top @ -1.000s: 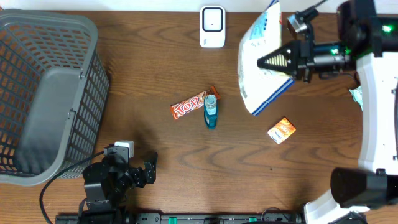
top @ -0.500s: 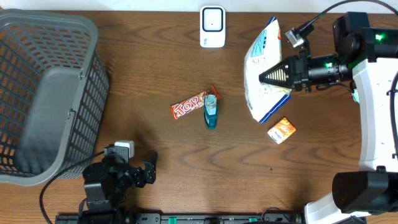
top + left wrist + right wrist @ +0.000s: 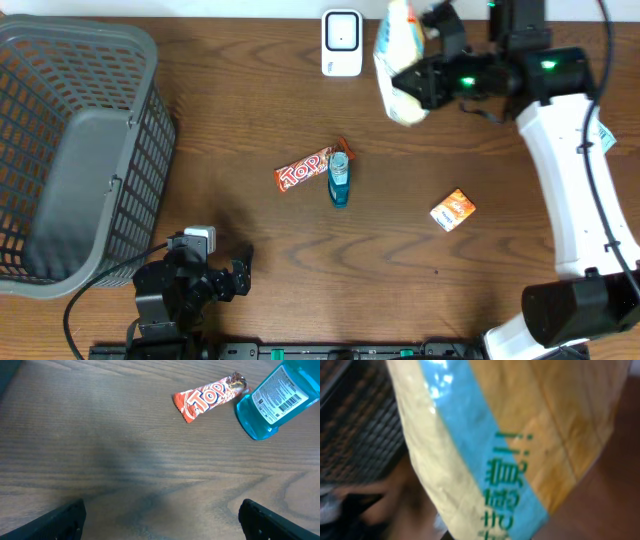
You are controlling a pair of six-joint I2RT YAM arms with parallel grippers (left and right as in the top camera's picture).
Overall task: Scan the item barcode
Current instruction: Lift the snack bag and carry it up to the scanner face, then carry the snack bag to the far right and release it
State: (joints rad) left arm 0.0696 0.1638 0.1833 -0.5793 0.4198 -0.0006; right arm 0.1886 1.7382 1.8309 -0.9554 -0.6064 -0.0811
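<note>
Overhead shows my right pincer clenched on the snack bag, held aloft just beside the white scanner (the presenting step, I judge). Next I'd turn its barcode, which I can't spot, toward the scanner face. My left pincer sits released at the worktop edge.

Grey basket set at left of wooden table, Top candy bar laid mid-table, blue bottle just beside it, sm. orange packet placed further right.
</note>
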